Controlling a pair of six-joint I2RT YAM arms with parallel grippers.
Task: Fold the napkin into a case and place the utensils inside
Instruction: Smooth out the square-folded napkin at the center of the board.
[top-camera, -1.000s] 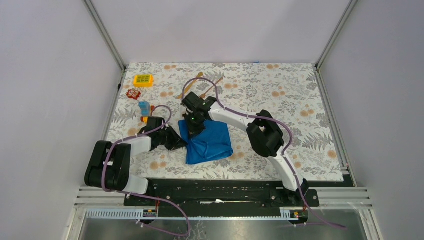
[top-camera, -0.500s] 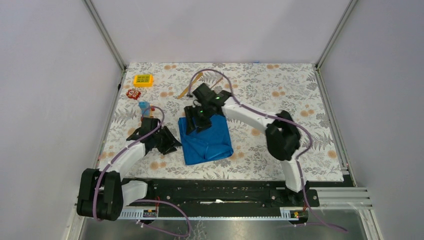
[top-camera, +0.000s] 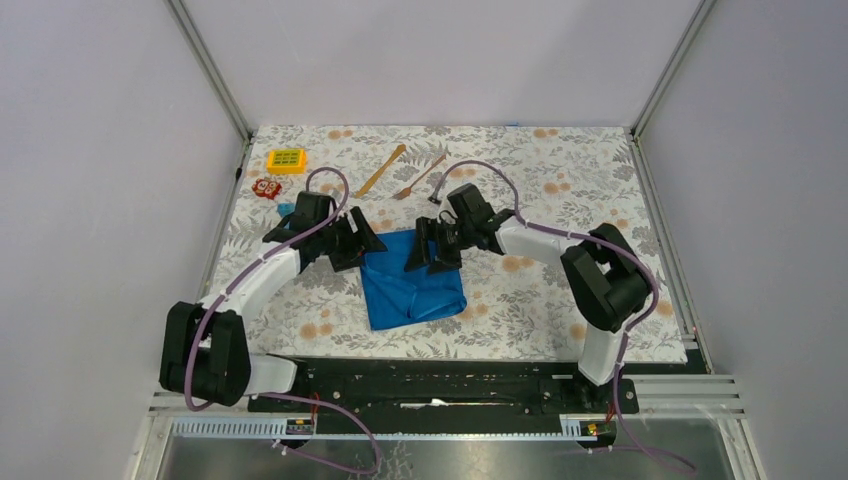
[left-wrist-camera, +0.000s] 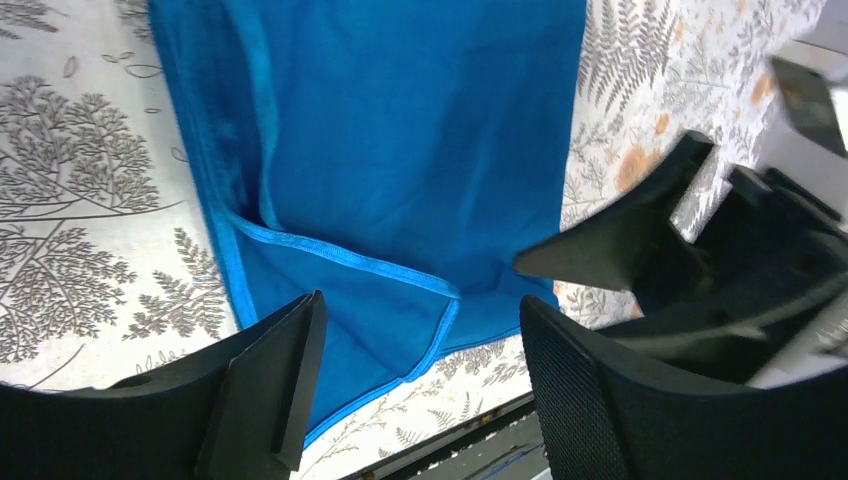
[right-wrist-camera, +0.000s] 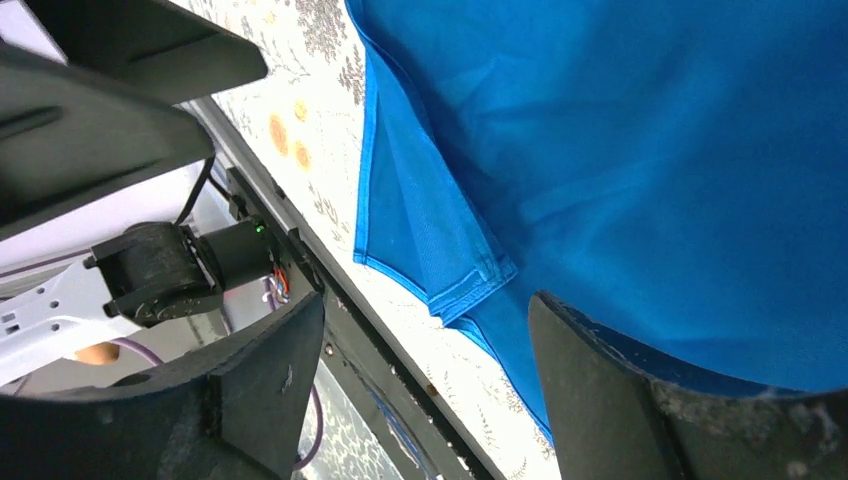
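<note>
Over by the left edge of the floral table (top-camera: 570, 160), the little yellow toy (top-camera: 287, 160) and red toy (top-camera: 266, 187) sit out of the way and don't matter here. Next comes the left gripper (top-camera: 362, 243), its fingers spread apart with nothing between them, hanging over the far-left corner of the napkin (top-camera: 420, 290). Its wrist view shows a hemmed flap (left-wrist-camera: 340, 262) lying across the blue cloth just beyond the tips.

The napkin lies a little left of the middle, towards the near edge. It is a squarish folded patch, not yet a narrow case. From both grippers it spreads away towards the near edge, so I'd say each would have to drop onto its own far corner and carry it along that line.

The right gripper (top-camera: 422, 258) is over the middle of the napkin, also wide open and empty, with the cloth filling its camera and a doubled hem corner (right-wrist-camera: 470, 285) showing.

Behind both arms, near the far edge, lie the knife (top-camera: 381, 170) and the fork (top-camera: 420, 177), side by side and well apart from the cloth. Both slant from near-left to far-right. I'd judge the fork is handier for the right arm.
</note>
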